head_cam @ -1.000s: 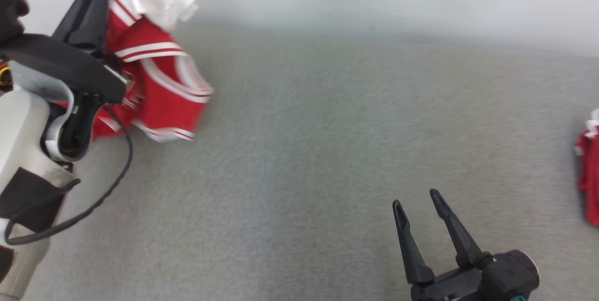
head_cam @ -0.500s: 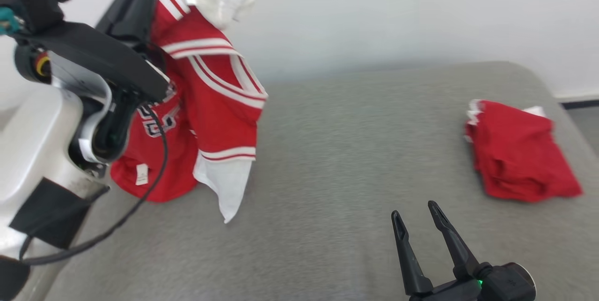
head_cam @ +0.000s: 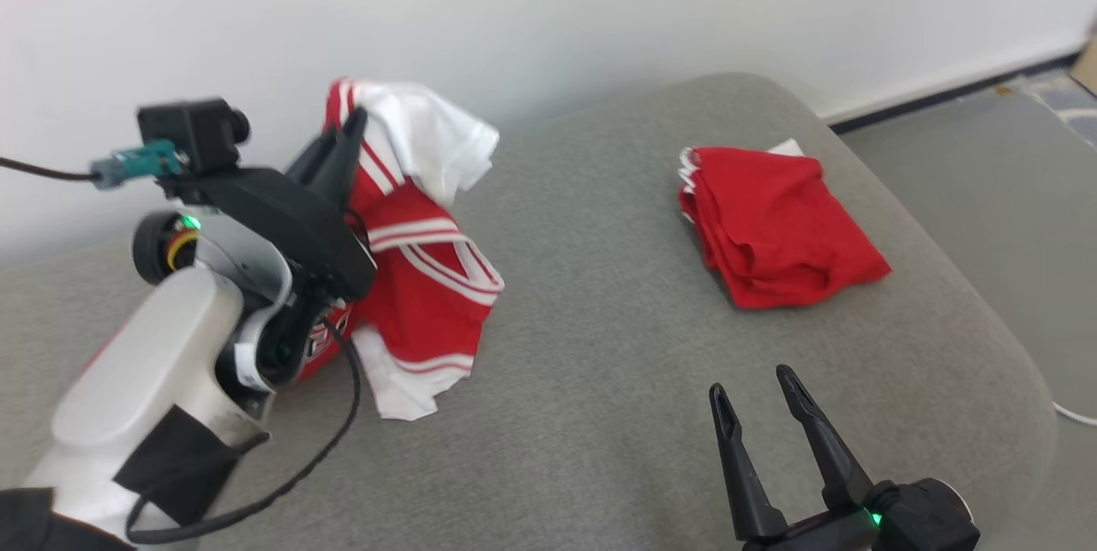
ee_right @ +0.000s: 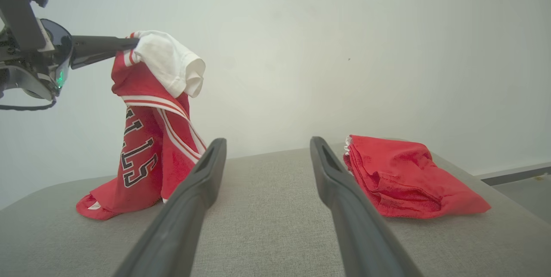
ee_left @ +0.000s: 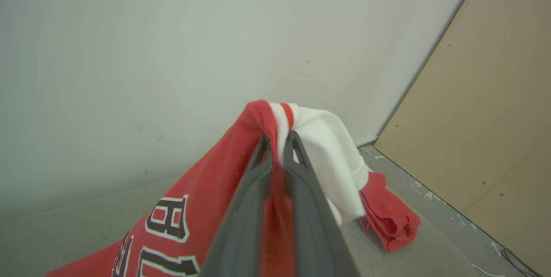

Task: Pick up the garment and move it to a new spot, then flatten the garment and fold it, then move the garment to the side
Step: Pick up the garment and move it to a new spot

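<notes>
Fingers (ee_left: 252, 186) of your left gripper (head_cam: 347, 127) are pressed together on a bunched fold at the top of the red-and-white jersey (head_cam: 428, 294). The jersey hangs down from those tips, with a white sleeve (ee_right: 172, 59) draped just past them, and its lower edge rests on the grey cushion (head_cam: 600, 380) below. Your right gripper (head_cam: 750, 384) has its fingers spread wide and holds nothing. The jersey is off to the left of them, and a folded red garment (head_cam: 780, 225) lies beyond and to the right of their tips.
</notes>
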Motion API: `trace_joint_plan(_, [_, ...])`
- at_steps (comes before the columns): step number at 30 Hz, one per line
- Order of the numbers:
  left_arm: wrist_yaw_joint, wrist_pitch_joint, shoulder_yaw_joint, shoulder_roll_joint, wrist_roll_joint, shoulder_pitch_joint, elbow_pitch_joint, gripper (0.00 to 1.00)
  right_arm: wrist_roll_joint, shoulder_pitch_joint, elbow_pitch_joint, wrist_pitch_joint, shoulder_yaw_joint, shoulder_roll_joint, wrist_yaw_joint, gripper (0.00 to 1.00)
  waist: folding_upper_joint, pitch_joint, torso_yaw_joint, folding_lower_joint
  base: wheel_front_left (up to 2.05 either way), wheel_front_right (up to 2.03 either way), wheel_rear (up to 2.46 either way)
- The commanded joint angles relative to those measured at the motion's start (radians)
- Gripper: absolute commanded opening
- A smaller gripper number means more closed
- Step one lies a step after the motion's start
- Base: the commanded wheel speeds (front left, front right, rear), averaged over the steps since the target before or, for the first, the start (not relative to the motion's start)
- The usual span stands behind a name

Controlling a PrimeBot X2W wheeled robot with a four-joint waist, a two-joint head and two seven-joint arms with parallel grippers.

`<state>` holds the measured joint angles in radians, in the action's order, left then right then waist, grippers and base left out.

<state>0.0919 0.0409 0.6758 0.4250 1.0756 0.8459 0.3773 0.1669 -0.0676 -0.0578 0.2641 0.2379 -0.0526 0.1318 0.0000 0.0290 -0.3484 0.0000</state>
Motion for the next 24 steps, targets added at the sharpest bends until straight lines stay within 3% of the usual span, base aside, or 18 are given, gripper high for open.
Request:
trace_joint_plan(1, [-0.002,-0.005,0.003,-0.001,0.003,-0.014,0.009,0.0,0.002,0.007,-0.005,0.0,0.003,0.003,-0.002,1.0,0.0,0.054,-0.064,0.0,0.0,0.0,0.0])
trace_joint_plan(11, [-0.025,-0.198,0.049,-0.085,-0.101,-0.002,0.241,0.0,0.036,0.043,-0.029,0.0,0.046,0.003,-0.002,1.0,0.0,0.167,-0.124,0.0,0.0,0.0,0.0])
trace_joint_plan(13, [-0.032,-0.246,0.059,-0.104,-0.129,0.004,0.276,0.84,0.037,0.044,-0.029,0.0,0.048,0.003,-0.002,1.0,0.0,0.174,-0.126,0.0,0.0,0.0,0.0])
trace_joint_plan(14, [-0.04,-0.262,0.062,-0.112,-0.14,0.006,0.289,0.98,0.036,0.042,-0.029,0.0,0.047,0.003,-0.002,1.0,0.0,0.175,-0.126,0.0,0.0,0.0,0.0])
trace_joint_plan(19, [-0.051,-0.305,0.058,-0.149,-0.215,-0.001,0.295,1.0,0.019,0.023,-0.02,0.0,0.032,0.003,-0.002,1.0,0.0,0.152,-0.097,0.0,0.0,0.0,0.0])
trace_joint_plan(24, [-0.04,-0.306,-0.018,-0.162,-0.324,-0.107,0.162,1.0,0.002,0.015,-0.007,0.0,0.032,0.003,-0.002,1.0,0.0,0.106,-0.046,0.0,0.0,0.0,0.0])
